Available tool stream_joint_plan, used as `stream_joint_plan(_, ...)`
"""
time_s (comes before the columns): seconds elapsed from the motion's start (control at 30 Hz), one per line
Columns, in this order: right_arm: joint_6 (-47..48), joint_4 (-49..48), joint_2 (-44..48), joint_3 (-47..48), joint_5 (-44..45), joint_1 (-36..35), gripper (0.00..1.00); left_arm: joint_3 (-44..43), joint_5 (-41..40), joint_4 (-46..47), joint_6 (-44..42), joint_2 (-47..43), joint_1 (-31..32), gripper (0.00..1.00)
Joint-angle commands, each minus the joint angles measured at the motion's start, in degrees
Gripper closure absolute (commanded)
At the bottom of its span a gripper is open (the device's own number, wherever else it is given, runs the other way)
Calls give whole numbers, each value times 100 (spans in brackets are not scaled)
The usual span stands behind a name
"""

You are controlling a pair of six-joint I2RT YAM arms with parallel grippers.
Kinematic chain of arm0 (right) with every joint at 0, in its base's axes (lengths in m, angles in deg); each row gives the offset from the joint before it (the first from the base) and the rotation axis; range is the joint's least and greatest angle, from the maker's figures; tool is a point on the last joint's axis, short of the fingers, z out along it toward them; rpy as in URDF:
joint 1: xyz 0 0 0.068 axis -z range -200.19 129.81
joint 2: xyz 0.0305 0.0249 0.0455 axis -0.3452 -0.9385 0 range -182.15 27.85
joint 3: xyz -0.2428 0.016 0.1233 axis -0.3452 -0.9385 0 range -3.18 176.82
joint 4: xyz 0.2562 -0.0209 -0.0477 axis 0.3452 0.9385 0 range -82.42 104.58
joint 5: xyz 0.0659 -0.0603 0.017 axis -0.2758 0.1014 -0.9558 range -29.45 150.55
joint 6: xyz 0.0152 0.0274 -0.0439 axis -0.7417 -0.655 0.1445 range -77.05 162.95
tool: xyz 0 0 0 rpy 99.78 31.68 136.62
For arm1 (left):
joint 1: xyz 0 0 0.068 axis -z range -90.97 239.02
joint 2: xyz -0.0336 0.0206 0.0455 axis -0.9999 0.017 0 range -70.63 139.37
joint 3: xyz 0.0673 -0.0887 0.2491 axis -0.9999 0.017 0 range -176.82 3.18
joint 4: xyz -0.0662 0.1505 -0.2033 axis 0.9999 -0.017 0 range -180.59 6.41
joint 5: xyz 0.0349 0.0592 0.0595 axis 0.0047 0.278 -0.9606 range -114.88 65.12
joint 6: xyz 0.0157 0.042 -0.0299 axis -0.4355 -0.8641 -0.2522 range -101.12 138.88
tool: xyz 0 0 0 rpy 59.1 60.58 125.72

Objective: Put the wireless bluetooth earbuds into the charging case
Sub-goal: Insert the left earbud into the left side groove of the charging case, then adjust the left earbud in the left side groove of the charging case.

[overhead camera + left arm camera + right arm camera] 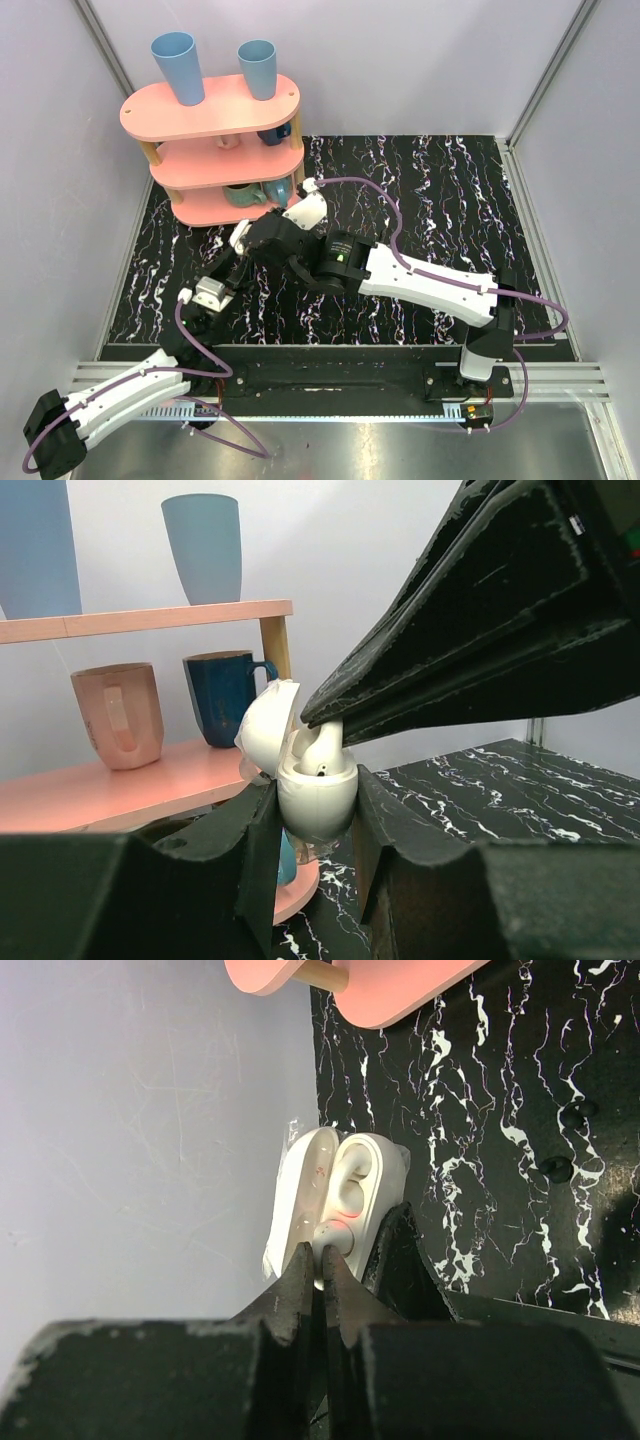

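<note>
The right pincer [322,1252], pressed together on one earbud [333,1238], holds it at the mouth of the open charging case [355,1185], which the left pincer [315,792] clamps upright by its lower half, in the air just in front of the pink shelf [215,115]. The seating step looks to be in hand; the next move likely calls for a straight push into the socket, then a gentle release
</note>
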State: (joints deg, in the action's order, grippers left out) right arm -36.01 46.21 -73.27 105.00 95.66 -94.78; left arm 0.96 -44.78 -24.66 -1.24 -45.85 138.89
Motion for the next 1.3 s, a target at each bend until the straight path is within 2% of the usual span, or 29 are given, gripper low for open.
stream_joint_plan(0.0,-199,382,-153,124,242,-30,100,380,74,645,-9,1,-3,100)
stream_joint_plan(0.43,91,347,-479,371,48,-30,99,380,109,725,-27,72,-3,100)
stream_joint_plan(0.47,117,312,-453,301,48,-21,97,380,109,724,-18,63,-3,100)
stream_joint_plan(0.5,117,277,-426,265,57,-21,90,380,83,724,-18,54,-3,100)
stream_joint_plan(0.57,161,119,-312,82,57,-30,89,389,65,733,-10,54,5,100)
stream_joint_plan(0.7,231,-92,-66,-192,171,-21,79,433,13,716,8,-16,-3,100)
stream_joint_plan(0.73,240,-119,30,-262,206,-21,72,433,4,681,25,-25,-3,100)
stream_joint_plan(0.8,258,-137,127,-324,294,-30,65,441,-14,654,26,-69,-3,100)
stream_joint_plan(1.27,407,-628,690,-939,505,-73,65,477,-128,645,17,-96,-3,100)
